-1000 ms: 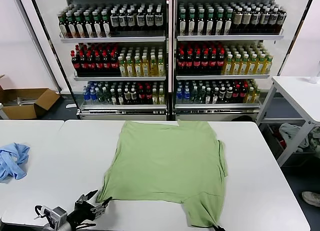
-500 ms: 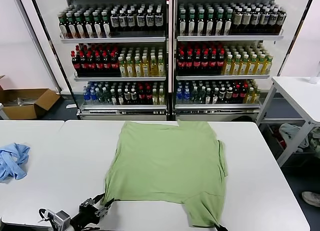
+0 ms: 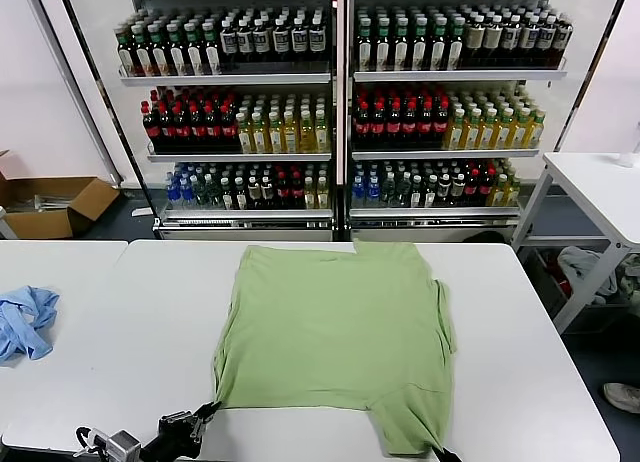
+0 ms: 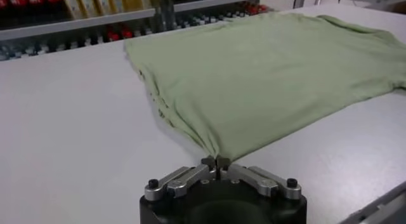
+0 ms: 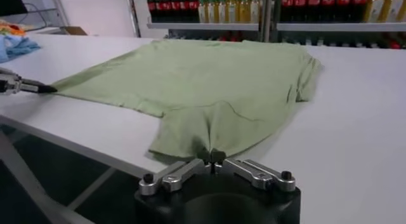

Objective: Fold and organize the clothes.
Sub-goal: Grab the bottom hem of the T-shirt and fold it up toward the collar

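Note:
The clothes, one light green shirt, lie spread flat on the white table. My left gripper is at the shirt's near left corner, low by the table's front edge. In the left wrist view the left gripper is shut on that corner of the shirt, which rises into a small peak at the jaws. My right gripper is at the shirt's near right flap. In the right wrist view the right gripper is shut on the edge of the shirt.
A crumpled light blue cloth lies on the neighbouring table at the left. Behind the table stand glass-fronted shelves of bottles. A cardboard box sits on the floor at the back left, and another white table stands at the right.
My left gripper moved a little right and back at the shirt's near left corner and went from open to shut on it. The right gripper kept its hold.

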Controlling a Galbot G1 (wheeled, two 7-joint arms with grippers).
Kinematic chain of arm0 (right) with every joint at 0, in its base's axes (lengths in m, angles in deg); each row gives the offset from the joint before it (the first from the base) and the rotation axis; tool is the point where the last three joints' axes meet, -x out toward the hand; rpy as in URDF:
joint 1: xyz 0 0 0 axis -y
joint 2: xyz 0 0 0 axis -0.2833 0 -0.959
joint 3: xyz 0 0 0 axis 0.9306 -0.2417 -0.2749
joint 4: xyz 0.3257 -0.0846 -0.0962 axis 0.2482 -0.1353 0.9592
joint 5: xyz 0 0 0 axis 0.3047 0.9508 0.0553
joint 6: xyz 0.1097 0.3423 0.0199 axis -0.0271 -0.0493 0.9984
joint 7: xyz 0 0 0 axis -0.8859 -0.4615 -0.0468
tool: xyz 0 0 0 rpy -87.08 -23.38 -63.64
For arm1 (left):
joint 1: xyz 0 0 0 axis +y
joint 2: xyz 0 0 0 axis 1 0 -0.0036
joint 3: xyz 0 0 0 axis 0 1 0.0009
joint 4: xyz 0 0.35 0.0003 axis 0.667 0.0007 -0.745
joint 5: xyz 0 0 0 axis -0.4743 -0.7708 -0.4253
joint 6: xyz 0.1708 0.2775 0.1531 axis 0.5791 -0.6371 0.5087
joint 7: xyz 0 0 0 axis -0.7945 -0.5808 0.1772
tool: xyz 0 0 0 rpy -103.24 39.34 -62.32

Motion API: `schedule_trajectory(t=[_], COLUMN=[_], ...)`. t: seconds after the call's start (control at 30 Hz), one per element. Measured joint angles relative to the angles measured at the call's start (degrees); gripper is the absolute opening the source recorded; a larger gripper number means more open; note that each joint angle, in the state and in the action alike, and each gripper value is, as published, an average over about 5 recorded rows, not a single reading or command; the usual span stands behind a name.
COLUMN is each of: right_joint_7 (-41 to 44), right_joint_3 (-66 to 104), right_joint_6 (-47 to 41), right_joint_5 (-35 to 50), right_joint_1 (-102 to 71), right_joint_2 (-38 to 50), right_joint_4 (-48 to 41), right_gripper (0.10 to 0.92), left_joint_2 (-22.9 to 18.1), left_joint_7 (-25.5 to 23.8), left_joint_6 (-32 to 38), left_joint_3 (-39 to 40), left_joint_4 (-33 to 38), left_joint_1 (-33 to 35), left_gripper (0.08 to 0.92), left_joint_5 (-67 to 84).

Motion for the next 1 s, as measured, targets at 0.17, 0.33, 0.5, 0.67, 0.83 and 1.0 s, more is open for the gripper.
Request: schedule_trajectory(t=[0.17, 0.33, 0.5, 0.67, 0.83, 1.0], right_joint_7=[1.11, 1.88, 1.54, 0.44, -0.87, -2.57], right_joint_3=[0.34, 0.26, -0.14, -0.97, -1.57, -2.51], right_joint_6=[1.49, 3.05, 3.48, 2.9, 1.82, 0.45], right_joint_5=[1.56, 4.69, 9.32, 13.76, 17.13, 19.42], right_joint_1=[-2.14, -2.47, -0.05, 4.92, 11.02, 17.7], right_joint_2=[-0.33, -0.6, -0.15, 0.62, 1.35, 2.49], right_joint_4=[1.3, 1.96, 2.1, 1.2, -0.29, -2.38], right_gripper=[0.109, 0.109, 0.109, 0.109, 0.109, 0.109], left_joint_2=[-0.29, -0.26, -0.02, 0.57, 0.65, 0.32], left_joint_7=[-0.15, -0.24, -0.43, -0.66, -0.91, -1.03], left_joint_6=[-0.07, 0.03, -0.3, -0.59, -0.76, -1.18], left_joint_3=[-2.07, -4.26, -4.97, -4.81, -4.31, -3.4], left_joint_4=[2.62, 4.7, 5.45, 5.01, 3.73, 2.2], left_joint_1=[3.04, 5.08, 4.37, 0.79, -3.61, -7.95], left_gripper=[0.085, 0.085, 0.085, 0.085, 0.085, 0.085], left_joint_5=[-0.63, -0.6, 0.45, 2.26, 4.47, 6.94])
